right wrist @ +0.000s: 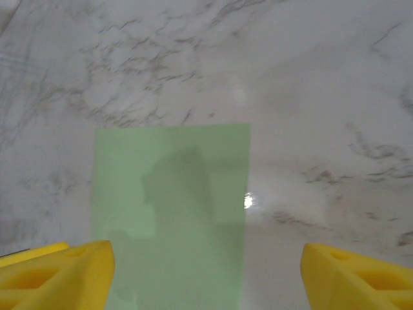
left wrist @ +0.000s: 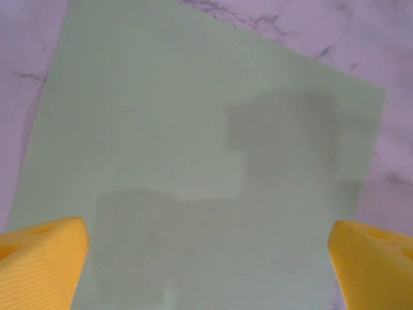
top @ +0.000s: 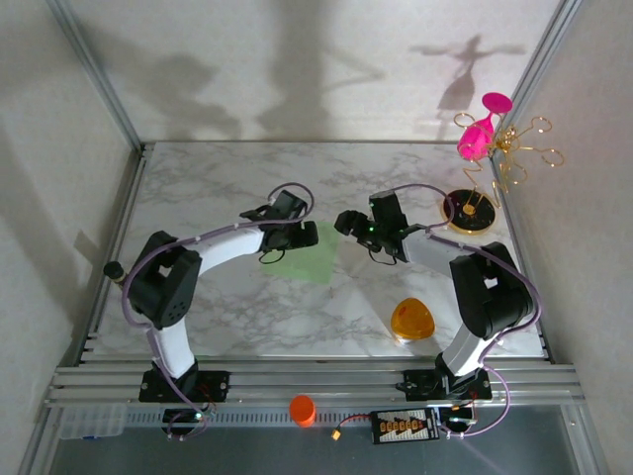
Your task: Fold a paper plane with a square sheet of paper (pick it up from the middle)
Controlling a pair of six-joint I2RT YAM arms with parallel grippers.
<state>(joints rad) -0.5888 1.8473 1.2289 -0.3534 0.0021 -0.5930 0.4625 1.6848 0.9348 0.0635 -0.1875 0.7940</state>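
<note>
Pale green square sheet of paper (left wrist: 193, 129) lies flat on the counter (right wrist: 310, 77). I read the left hand (left wrist: 208, 261) spread wide over it and the right hand (right wrist: 206, 274) spread at its edge, both empty.

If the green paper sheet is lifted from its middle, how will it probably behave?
The square sheet of paper lies flat and thin, so it will probably droop. On the glossy marble table it may slide when pushed.

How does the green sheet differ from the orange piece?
The square sheet of paper is pale green, flat and straight-edged; the orange piece is a rounded triangle. The sheet lies mid-table beneath the left gripper; the orange piece sits near the front edge. Both rest on the marble table, ungripped.
</note>
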